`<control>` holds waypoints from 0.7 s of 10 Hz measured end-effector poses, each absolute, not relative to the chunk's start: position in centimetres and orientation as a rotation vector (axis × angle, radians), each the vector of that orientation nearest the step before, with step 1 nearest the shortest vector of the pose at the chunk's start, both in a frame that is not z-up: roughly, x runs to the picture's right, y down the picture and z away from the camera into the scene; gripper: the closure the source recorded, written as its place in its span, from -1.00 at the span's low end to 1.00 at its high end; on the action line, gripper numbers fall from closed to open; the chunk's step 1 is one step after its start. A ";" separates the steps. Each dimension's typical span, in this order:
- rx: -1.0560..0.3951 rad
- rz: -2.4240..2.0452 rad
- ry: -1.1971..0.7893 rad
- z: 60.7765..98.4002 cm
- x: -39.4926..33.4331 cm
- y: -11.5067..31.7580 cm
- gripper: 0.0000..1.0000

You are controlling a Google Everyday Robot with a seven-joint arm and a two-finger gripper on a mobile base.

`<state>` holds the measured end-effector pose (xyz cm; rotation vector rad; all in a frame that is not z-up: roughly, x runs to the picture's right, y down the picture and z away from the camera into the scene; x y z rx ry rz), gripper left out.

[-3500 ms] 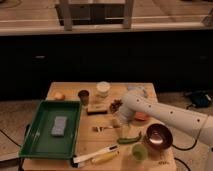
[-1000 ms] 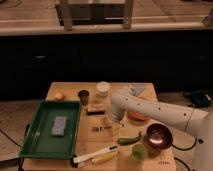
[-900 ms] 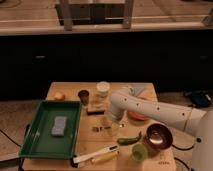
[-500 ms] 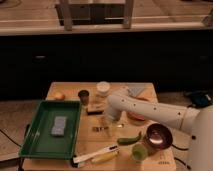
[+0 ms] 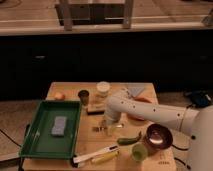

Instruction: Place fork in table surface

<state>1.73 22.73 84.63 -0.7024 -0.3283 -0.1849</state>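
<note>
The fork (image 5: 99, 129) shows as a small slim pale piece low over the table surface (image 5: 85, 140), just right of the green tray. My gripper (image 5: 107, 126) hangs at the end of the white arm (image 5: 150, 114), points down and sits right at the fork. Whether it touches or holds the fork cannot be told. The fork's middle is hidden by the gripper.
A green tray (image 5: 35, 145) holding a grey block (image 5: 59, 126) fills the left. A green chilli (image 5: 129, 139), copper bowl (image 5: 159, 135) and green cup (image 5: 139, 151) sit at the right front. White-handled (image 5: 92, 155) and yellow-handled (image 5: 106, 159) utensils lie at the front edge. Cups (image 5: 102, 88) and a brown block (image 5: 95, 107) stand behind.
The arm has swung left and lowered, bringing the gripper from the table's right middle to a spot near the tray's right edge. Other objects have not moved.
</note>
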 end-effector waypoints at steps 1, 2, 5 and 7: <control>-0.701 -0.184 -0.329 84.6 1.7 22.7 0.58; -0.700 -0.190 -0.329 84.4 1.6 22.5 0.78; -0.716 -0.185 -0.340 85.0 1.4 22.6 1.00; -0.715 -0.188 -0.343 84.9 1.5 22.7 1.00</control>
